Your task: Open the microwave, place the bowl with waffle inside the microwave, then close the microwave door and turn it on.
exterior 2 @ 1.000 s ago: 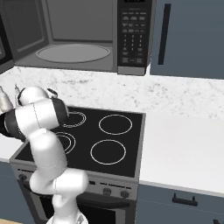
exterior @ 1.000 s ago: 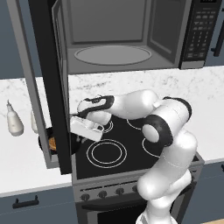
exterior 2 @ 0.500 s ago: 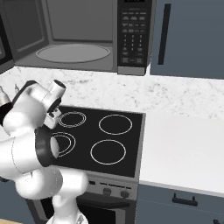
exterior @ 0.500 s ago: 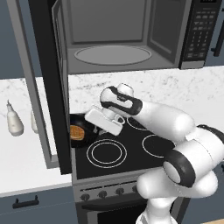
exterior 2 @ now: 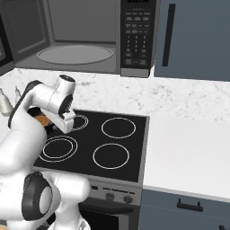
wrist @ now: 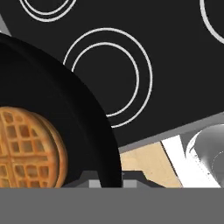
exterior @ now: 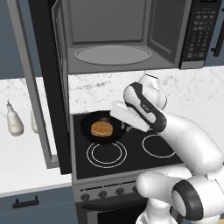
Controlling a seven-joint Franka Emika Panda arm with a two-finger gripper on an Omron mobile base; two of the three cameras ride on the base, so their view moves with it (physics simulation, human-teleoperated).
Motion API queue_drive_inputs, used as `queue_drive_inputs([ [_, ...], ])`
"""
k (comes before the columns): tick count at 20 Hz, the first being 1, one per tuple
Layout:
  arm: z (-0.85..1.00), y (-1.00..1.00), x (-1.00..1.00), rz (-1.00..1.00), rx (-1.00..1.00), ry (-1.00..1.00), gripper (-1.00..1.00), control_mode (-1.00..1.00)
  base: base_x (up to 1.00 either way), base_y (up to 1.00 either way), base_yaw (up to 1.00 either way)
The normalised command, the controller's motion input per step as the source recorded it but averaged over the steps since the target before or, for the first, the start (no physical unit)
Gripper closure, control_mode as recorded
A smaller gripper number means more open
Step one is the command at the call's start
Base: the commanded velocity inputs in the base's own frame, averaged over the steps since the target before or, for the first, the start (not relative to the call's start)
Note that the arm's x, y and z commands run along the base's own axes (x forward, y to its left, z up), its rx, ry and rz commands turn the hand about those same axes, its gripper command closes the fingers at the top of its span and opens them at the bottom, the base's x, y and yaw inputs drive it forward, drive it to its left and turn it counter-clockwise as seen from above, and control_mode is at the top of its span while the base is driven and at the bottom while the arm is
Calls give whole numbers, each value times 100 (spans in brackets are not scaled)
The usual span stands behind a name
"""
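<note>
in the hand view, the bowl's (wrist: 65, 122) black rim filled the lower left of the frame, with the waffle (wrist: 28, 146) lying inside it at the left edge. the finger tips sat at the bottom centre, pinched on the bowl's rim.

in the left base view, the gripper (exterior: 124, 127) was right of centre, its jaws nearly closed on the right edge of the bowl (exterior: 87, 127), which was over the back left part of the stovetop (exterior: 131, 157); the golden waffle (exterior: 101, 128) lay flat in its middle. whether the bowl touched the stovetop could not be told. two white bottles (exterior: 14, 124) stood on the counter (exterior: 22, 162) at the left of the frame.

farther back, at the top of the frame, the microwave (exterior: 127, 39) stood open with its glass turntable (exterior: 113, 55) bare. the microwave door (exterior: 46, 83) was swung out at the left, reaching down in front of the counter. the button panel (exterior: 200, 30) was at the upper right.

in the right base view, the gripper (exterior 2: 57, 127) was at centre left, above the stovetop's left edge.
</note>
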Motion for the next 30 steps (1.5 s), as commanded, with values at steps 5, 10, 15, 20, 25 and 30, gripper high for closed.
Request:
queue_drive_inputs([
  [5, 36, -85, -54, -31, -1, 0, 100, -100, 0, 0, 0],
  [10, 70, -54, -51, -24, 0, 0, 100, -100, 0, 0, 0],
  [15, 83, -13, -62, -22, 0, 0, 100, -100, 0, 0, 0],
  [20, 87, -2, -58, -26, 1, -13, 100, -100, 0, 0, 0],
  [25, 78, 0, -42, -22, 6, -21, 100, -100, 0, 0, 0],
  [30, 72, 11, -6, -14, 1, -21, 100, -100, 0, 0, 0],
])
